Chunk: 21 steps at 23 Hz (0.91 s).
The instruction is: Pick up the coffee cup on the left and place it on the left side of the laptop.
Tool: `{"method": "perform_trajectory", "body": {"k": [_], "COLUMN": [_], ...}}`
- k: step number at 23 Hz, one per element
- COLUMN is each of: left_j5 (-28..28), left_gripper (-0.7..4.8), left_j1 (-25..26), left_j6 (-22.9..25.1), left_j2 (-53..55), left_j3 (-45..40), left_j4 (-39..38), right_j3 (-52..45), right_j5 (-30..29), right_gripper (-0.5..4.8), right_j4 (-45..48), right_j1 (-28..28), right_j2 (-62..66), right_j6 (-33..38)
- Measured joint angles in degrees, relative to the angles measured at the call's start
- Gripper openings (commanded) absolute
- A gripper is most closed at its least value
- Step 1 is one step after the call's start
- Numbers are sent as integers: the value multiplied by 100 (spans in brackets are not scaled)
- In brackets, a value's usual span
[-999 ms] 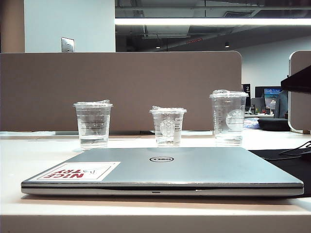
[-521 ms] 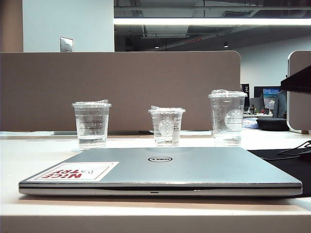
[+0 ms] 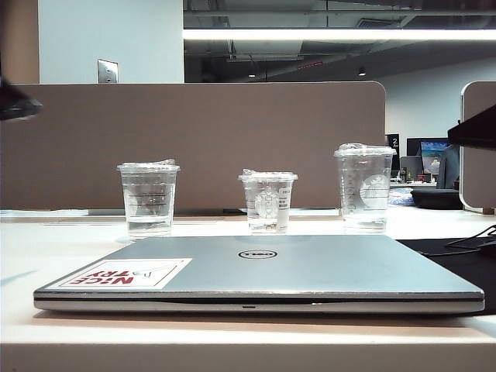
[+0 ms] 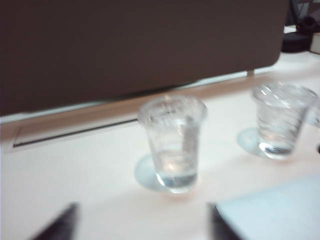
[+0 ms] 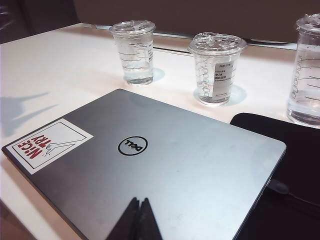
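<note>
A dark blurred shape has come into the exterior view at its far left edge, above the cups, where there was nothing a second ago; cups and laptop have not shifted. The left gripper (image 4: 142,227) has its fingers (image 4: 60,224) spread well apart, holding nothing, with the cup (image 4: 172,142) standing in line between them but still clear of both. Seen from outside, that cup (image 3: 148,198) stands on the table (image 3: 46,256) at about 11 o'clock from the laptop (image 3: 263,271), untouched, crinkled film over its rim and a little clear liquid in the bottom. At 12 o'clock from the laptop stands a shorter cup (image 3: 267,201), and at 1 o'clock a taller cup (image 3: 364,187). A brown partition (image 3: 194,143) runs behind all three. A black mat (image 5: 280,150) lies under the laptop's right side. The right gripper (image 5: 138,220) hangs over the laptop's near edge, fingers pressed together, empty.
</note>
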Motion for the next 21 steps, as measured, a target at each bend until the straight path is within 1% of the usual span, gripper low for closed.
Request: {"method": "perform_trajectory", "body": {"k": [3, 5, 8, 12, 14, 15, 21], "left_j5": [-9, 92, 490, 1078, 1333, 1377, 1392], "left_gripper": [479, 479, 479, 479, 479, 479, 479], "left_j1": [0, 0, -2, -2, -2, -2, -2], "left_j6": [22, 0, 0, 0, 4, 24, 289], "left_j2": [933, 1768, 3348, 4784, 5322, 5488, 6140], "left_j3": [420, 800, 1609, 2387, 2798, 2922, 3370], "left_j4": [59, 33, 63, 452, 575, 612, 693], "right_j3": [0, 0, 0, 0, 0, 0, 0], "right_j5": [2, 0, 2, 0, 2, 0, 0], "right_gripper": [-4, -4, -4, -4, -4, -4, -4], "right_j4": [-4, 0, 0, 0, 2, 0, -2], "right_j1": [0, -2, -2, 0, -2, 0, -2], "right_j2": [0, 0, 4, 4, 11, 20, 87], "right_j6": [0, 0, 0, 0, 0, 0, 0]}}
